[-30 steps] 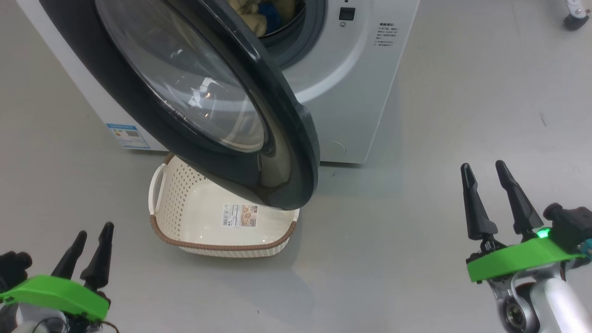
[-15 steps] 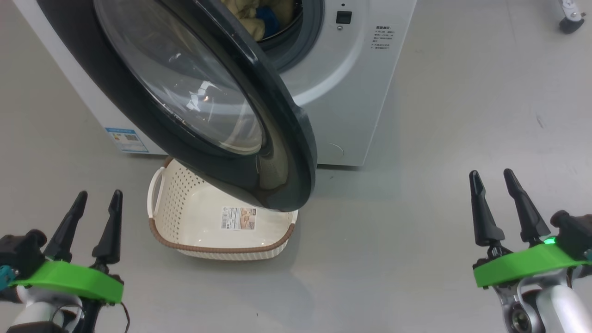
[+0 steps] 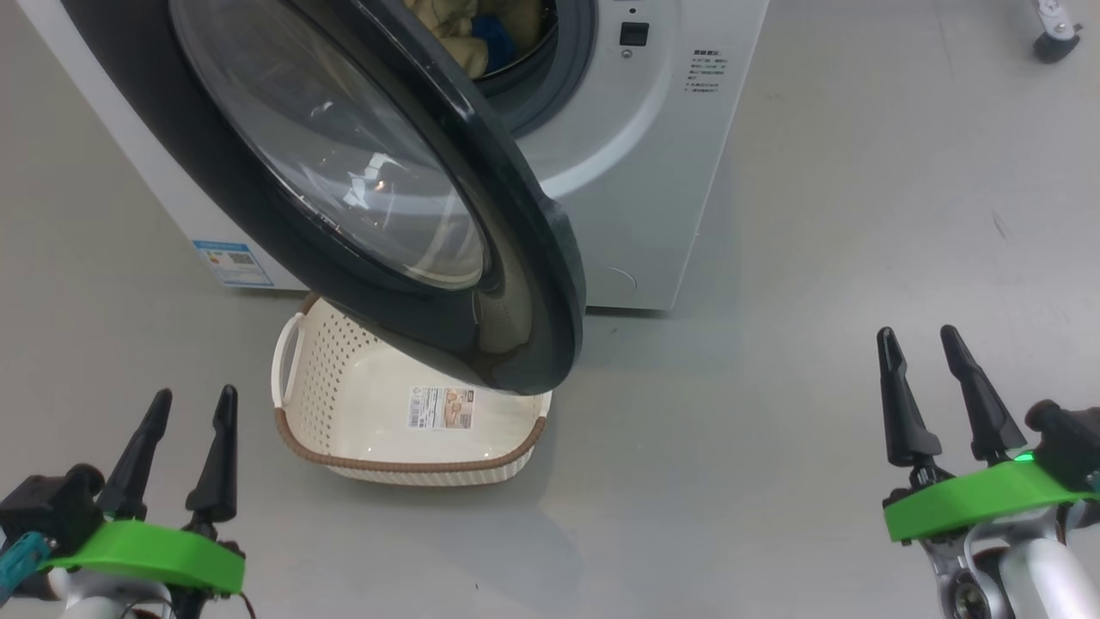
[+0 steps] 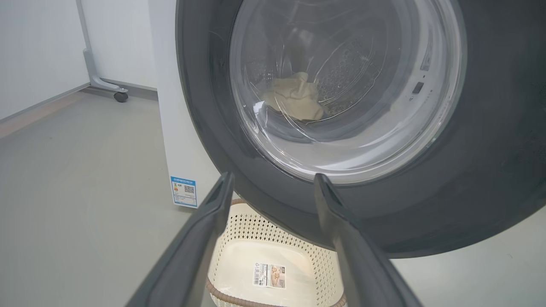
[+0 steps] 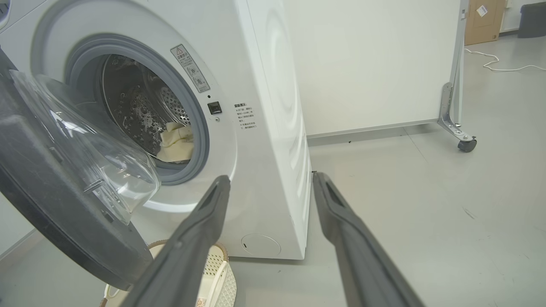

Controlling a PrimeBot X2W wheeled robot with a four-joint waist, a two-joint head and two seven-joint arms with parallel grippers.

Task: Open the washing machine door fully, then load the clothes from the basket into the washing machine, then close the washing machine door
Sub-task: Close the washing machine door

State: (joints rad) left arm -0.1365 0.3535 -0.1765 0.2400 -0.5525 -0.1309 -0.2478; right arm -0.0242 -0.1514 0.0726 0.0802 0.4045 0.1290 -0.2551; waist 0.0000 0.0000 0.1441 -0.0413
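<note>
1. Left pincer: fingers spread wide, nothing held, hovering over the floor.
2. Blue label sticker: ahead of the left pincer, low on the front of the washing machine. Not concerned in the work.
3. Basket: just ahead and right of the left pincer, on the floor. It holds no garments, and its far part lies under the washing machine door.
4. Washing machine door: ahead and right of the left pincer, standing partly open, outer face and glass turned toward that pincer. Loading looks finished, so closing is judged the step in hand. It is best done by laying the left pincer's fingers against the black rim near the free edge, off the glass and far from the hinge. Then press in a steady arc until the latch catches.
5. Clothes: far beyond both pincers, inside the drum, cream with a blue patch. They appear clear of the gasket. Confirm this before the final push.
6. Right pincer: fingers wide apart, empty, well to the right of the door. It is best kept outside the closing gap.
</note>
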